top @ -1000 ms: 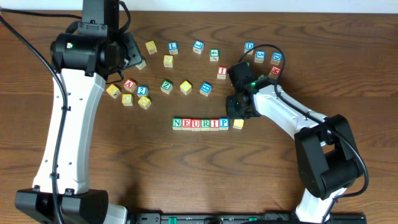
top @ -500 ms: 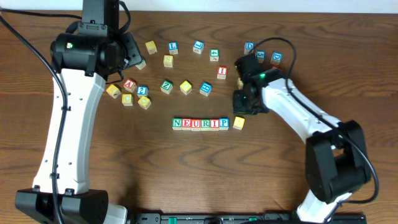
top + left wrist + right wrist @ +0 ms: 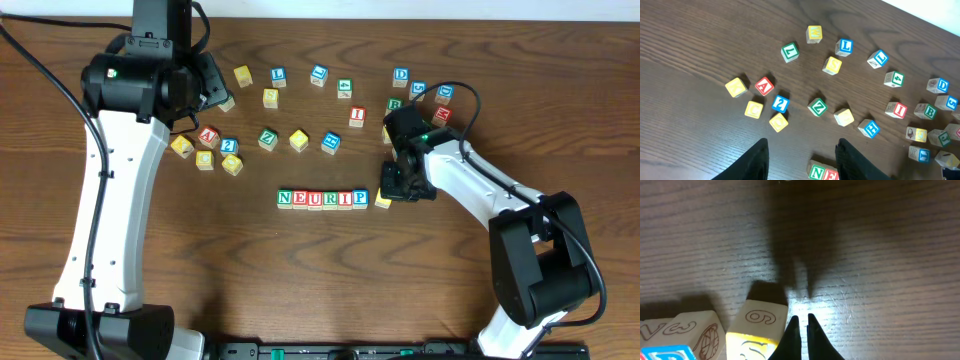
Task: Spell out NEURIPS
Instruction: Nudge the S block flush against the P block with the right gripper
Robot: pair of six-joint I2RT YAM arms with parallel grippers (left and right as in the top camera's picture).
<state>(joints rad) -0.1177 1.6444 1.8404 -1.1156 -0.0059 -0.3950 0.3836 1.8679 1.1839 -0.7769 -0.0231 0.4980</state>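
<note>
R wrist cam: my right gripper (image 3: 801, 319) closed, empty, just beside yellow cube (image 3: 759, 326); overhead hides that, shows NEURIP row (image 3: 322, 199); left gripper (image 3: 801, 146) parted, empty

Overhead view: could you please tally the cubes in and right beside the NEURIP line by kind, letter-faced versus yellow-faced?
Letter-faced cubes in the line: 6
Yellow-faced cube just right of the P cube: 1
Total: 7
</note>
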